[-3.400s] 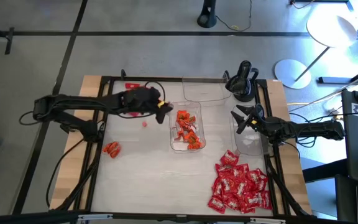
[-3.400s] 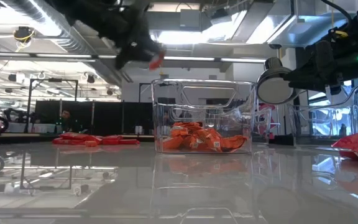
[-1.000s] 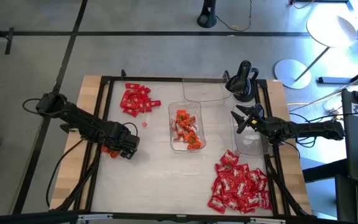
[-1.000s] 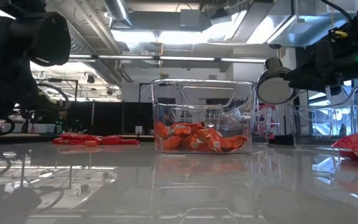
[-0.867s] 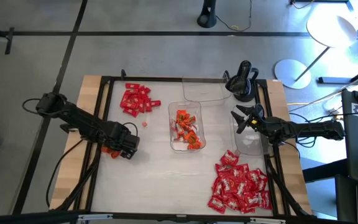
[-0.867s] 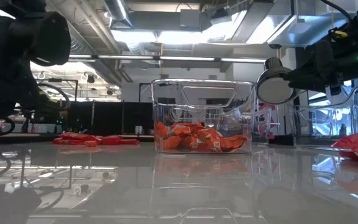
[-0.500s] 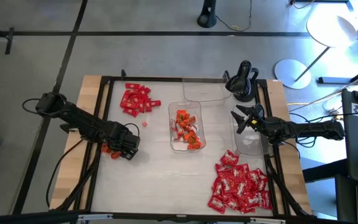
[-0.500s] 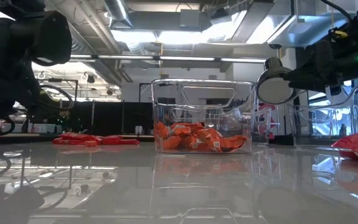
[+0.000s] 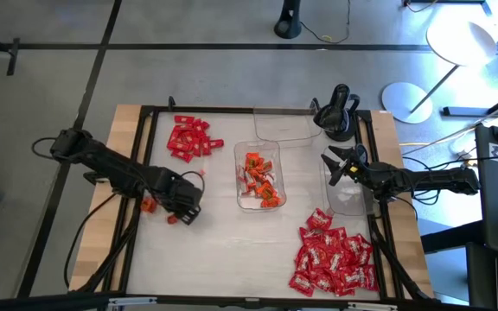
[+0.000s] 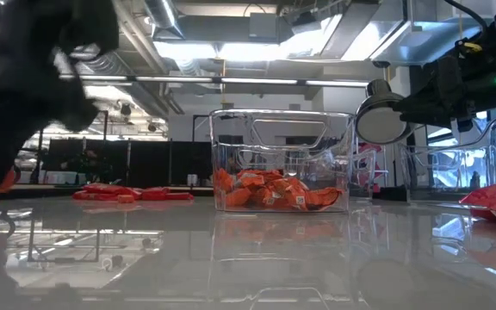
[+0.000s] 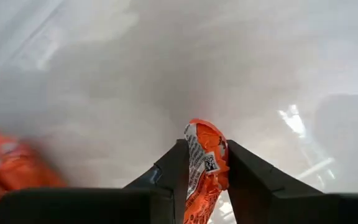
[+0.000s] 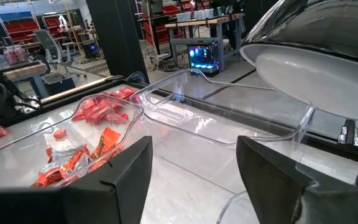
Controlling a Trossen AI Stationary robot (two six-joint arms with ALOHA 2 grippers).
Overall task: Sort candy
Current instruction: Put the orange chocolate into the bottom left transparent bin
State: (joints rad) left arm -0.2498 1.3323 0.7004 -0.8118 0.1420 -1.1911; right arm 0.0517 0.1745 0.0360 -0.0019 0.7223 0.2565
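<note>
Pinching orange candy (image 11: pixel 204 163) level, long axis across fingers, left claw (image 11: pixel 205 163); right claw (image 12: pixel 192 163) open over tray (image 12: pixel 229 134).

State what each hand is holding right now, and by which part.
The left hand pinches one orange candy across its flat sides, one end sticking out past the fingers. The right hand is open, holding nothing.

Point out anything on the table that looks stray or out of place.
One small red candy lies alone on the bare table between the plain red pile and the middle tray, apart from every group. One orange piece lies loose beside the left gripper, which pinches an orange candy. Nothing looks spilled or damaged.
</note>
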